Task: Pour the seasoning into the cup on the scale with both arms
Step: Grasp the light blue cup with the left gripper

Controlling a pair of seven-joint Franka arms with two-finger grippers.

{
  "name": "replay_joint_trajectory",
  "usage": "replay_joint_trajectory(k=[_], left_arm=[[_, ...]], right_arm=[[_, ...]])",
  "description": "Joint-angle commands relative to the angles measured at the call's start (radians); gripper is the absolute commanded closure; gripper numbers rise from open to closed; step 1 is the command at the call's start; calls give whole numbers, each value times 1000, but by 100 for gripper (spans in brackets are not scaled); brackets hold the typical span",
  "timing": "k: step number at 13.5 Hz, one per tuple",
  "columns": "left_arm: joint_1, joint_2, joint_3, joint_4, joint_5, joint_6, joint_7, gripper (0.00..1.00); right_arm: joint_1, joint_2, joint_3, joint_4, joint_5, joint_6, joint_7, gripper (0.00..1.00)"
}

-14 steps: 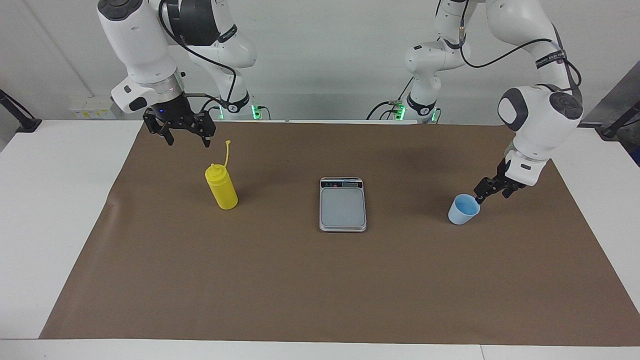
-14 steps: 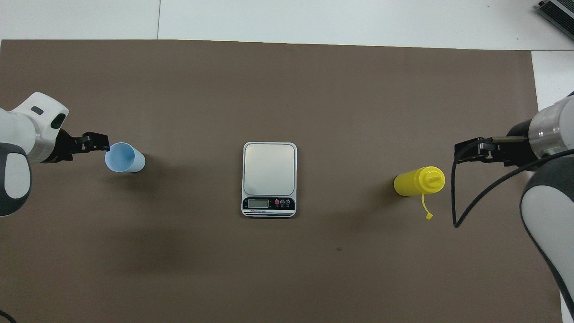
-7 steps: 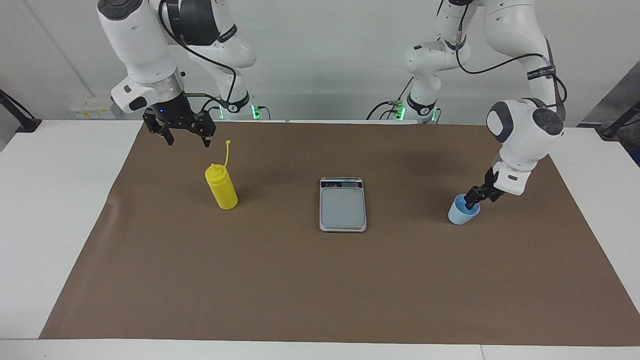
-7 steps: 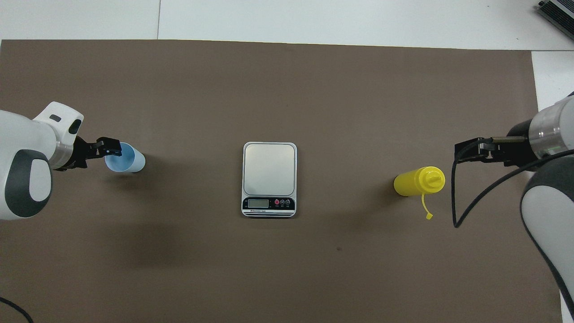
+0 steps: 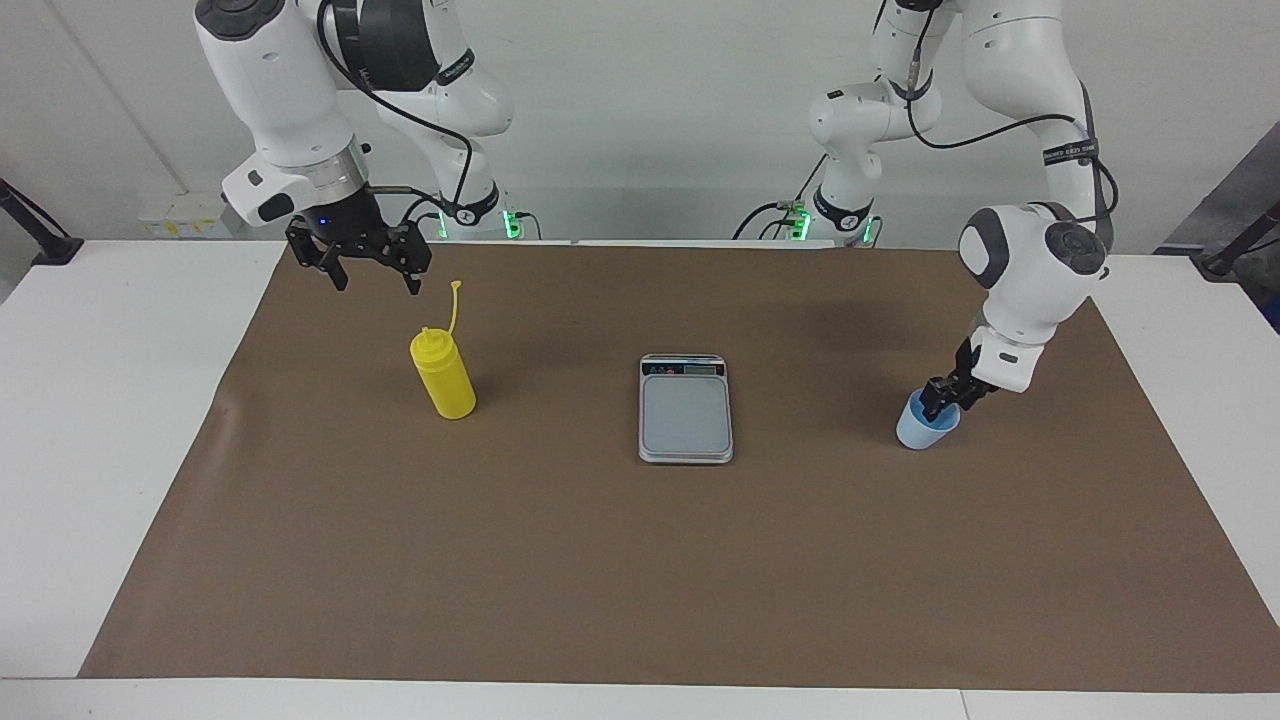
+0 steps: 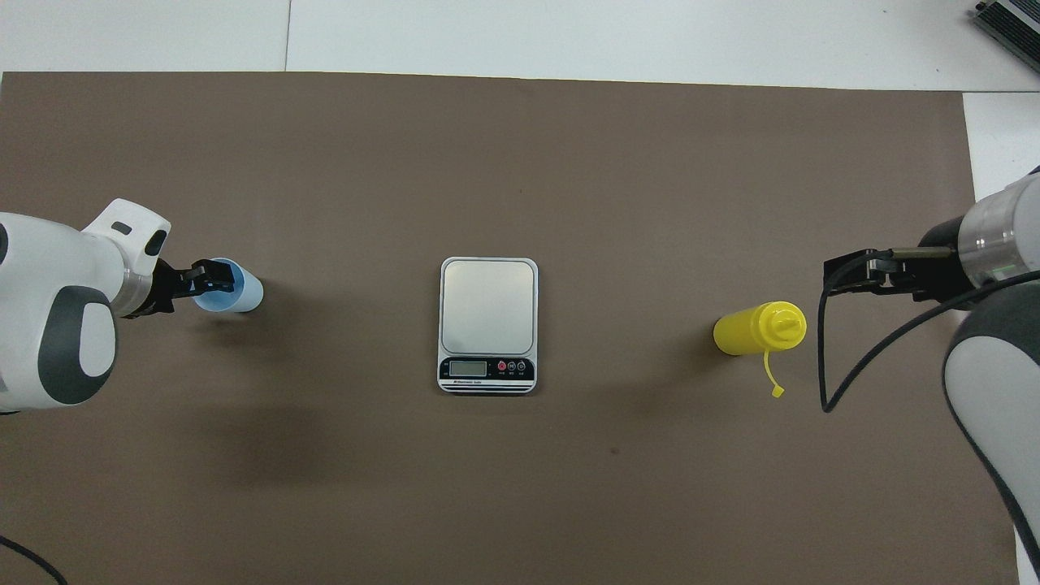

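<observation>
The light blue cup (image 5: 920, 431) stands on the brown mat toward the left arm's end of the table. My left gripper (image 5: 940, 397) is down at the cup's rim on the side toward the arm; in the overhead view the gripper (image 6: 210, 280) overlaps the cup (image 6: 246, 294). The yellow seasoning bottle (image 5: 445, 378) stands upright toward the right arm's end, cap strap sticking up. My right gripper (image 5: 372, 272) is open and empty, raised in the air above the mat beside the bottle. The silver scale (image 5: 686, 412) lies mid-table, plate bare, display strip toward the robots.
A brown mat (image 5: 600, 560) covers most of the white table (image 5: 100, 400). The scale (image 6: 487, 309) lies between the cup and the bottle (image 6: 756, 329). The right gripper (image 6: 841, 275) shows beside the bottle in the overhead view.
My left arm has moved toward the cup and lowered, bringing its gripper from beside the rim down onto it. The right arm, bottle, cup and scale have not moved.
</observation>
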Motion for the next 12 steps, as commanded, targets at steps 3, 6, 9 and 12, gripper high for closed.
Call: replay_joint_trajectory(k=[3, 6, 9, 12], left_arm=[[-12, -6, 10, 1, 9, 4, 60, 100], [-9, -10, 10, 110, 10, -100, 86, 100], [-12, -20, 1, 252, 10, -264, 97, 100], [-73, -30, -11, 372, 10, -404, 65, 100]], right_arm=[[-12, -25, 1, -27, 21, 5, -22, 0], [-12, -25, 1, -27, 21, 5, -22, 0], [-13, -25, 1, -27, 21, 4, -23, 0], [-13, -25, 1, -27, 21, 4, -23, 0]])
